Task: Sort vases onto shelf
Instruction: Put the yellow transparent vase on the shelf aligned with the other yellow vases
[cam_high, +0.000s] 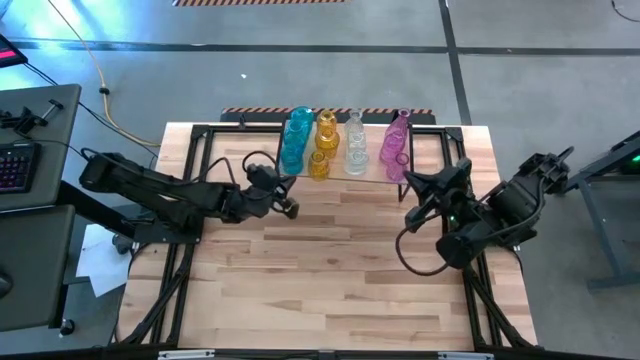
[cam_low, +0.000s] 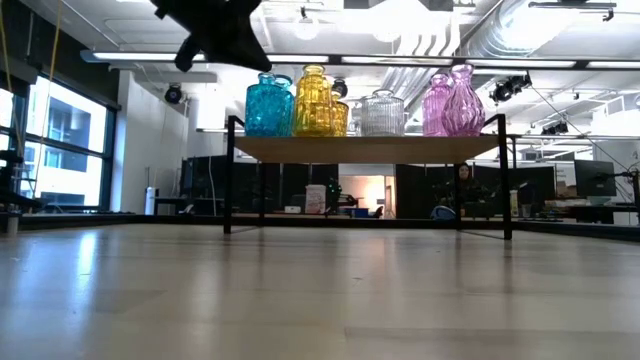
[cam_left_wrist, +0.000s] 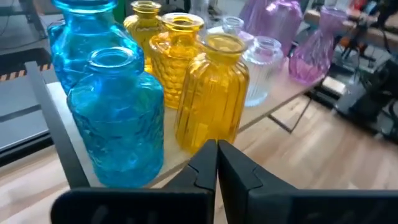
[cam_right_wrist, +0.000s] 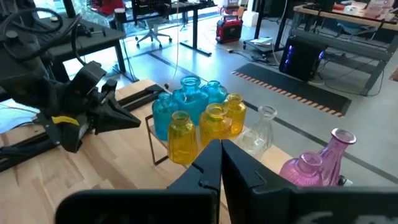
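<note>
Closing on nothing, the left gripper (cam_high: 291, 210) hangs left of centre in the high view, just beside the shelf (cam_high: 375, 172); the right gripper (cam_high: 408, 196) is shut and empty too. All vases (cam_high: 345, 144) seen — teal, yellow, clear, pink — stand on the shelf, so sorting looks finished. The exact count is unclear — they overlap.

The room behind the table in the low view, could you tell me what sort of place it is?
Probably an open-plan lab or workshop: exposed ceiling ducts, desks with monitors, and a striped floor marking behind the wooden work table.
</note>
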